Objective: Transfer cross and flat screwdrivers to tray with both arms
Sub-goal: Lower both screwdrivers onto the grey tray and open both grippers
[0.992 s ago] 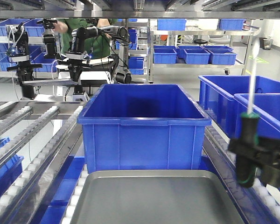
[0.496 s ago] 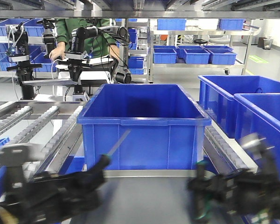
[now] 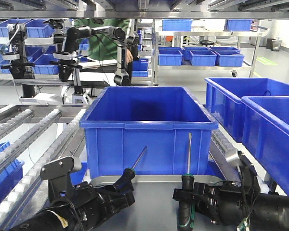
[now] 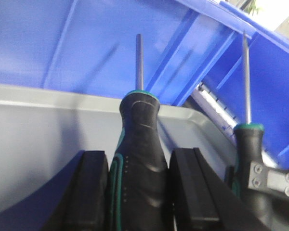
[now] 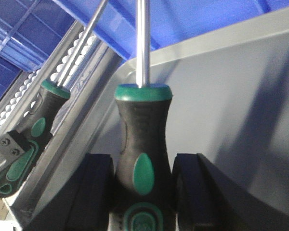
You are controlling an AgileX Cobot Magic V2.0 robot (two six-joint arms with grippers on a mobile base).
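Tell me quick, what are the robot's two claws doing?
Left claw: closed on a screwdriver.
Right claw: closed on the other screwdriver.

Two screwdrivers up right now: one (image 3: 127, 174) on the left with its shaft leaning, one (image 3: 187, 192) on the right standing straight; two black arms down front, a left arm (image 3: 77, 204) and a right arm (image 3: 241, 204), so two grippers, the left gripper (image 4: 137, 187) and the right gripper (image 5: 142, 192), one handle clamped in each; one grey metal tray (image 3: 154, 182) beneath them; three big blue bins close by, the centre bin (image 3: 149, 132) and two on the right (image 3: 231, 108) (image 3: 274, 130); further blue bins crowd the back shelves, too many and too far off to count; two more robot arms (image 3: 17, 55) (image 3: 72, 53) at the rear.
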